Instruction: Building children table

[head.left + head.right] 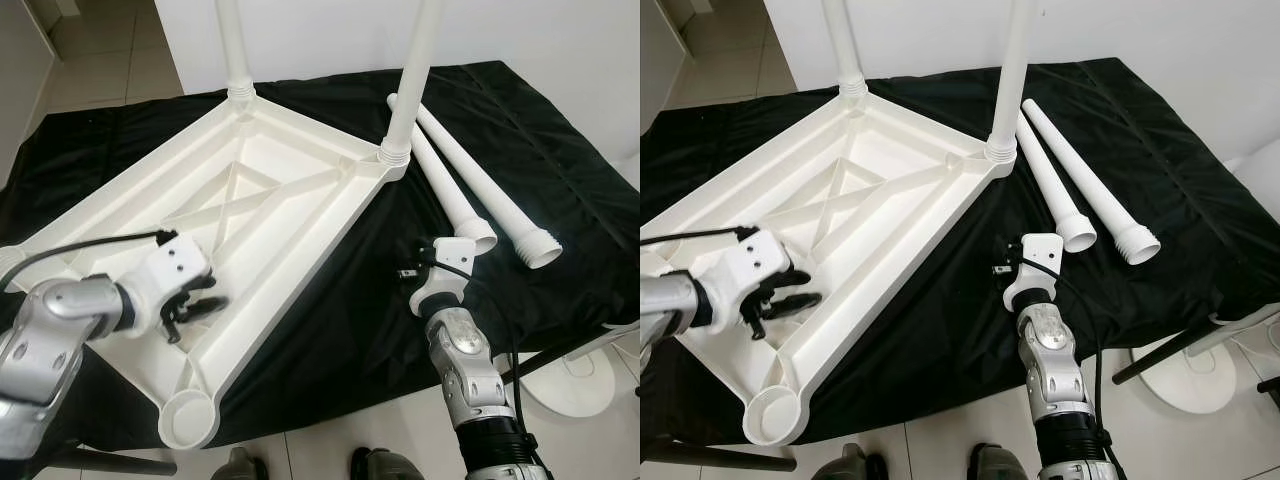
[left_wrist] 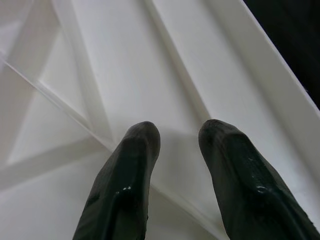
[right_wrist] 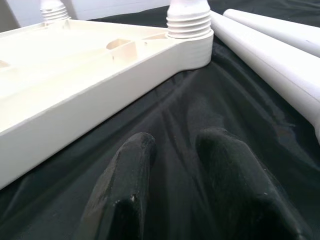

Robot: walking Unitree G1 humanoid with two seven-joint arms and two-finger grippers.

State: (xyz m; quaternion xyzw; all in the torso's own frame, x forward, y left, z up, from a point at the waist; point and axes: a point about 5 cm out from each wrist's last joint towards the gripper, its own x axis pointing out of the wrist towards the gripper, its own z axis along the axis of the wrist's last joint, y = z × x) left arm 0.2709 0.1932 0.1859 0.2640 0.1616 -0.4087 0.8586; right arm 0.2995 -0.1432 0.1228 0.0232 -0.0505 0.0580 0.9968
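**A:** So, what lies in front of the robot?

**B:** A white plastic children's tabletop lies upside down on a bench draped in black cloth. Two white legs are already standing upright in its far corner sockets: one at the far left, one at the far right. Two loose legs lie side by side on the cloth just to the right of the tabletop, their threaded ends toward the robot. The near corner socket is empty.

**A:** How should the step in hand be done well?

**B:** My judgement is that the next job is to fetch a loose leg. The right gripper should take the nearer leg around its shaft, away from the threaded end, so the thread stays free to enter a socket. Then it should carry the leg upright, set it square over an empty socket and twist. The left gripper can steady the tabletop so it does not slide on the cloth.

**A:** And the jaws?

**B:** The left gripper hovers over the ribbed underside of the tabletop, jaws parted by a narrow gap, holding nothing. The right gripper sits low over the black cloth between the tabletop's edge and the loose legs, jaws likewise slightly apart and empty. Whether its fingertips touch the cloth I cannot tell.
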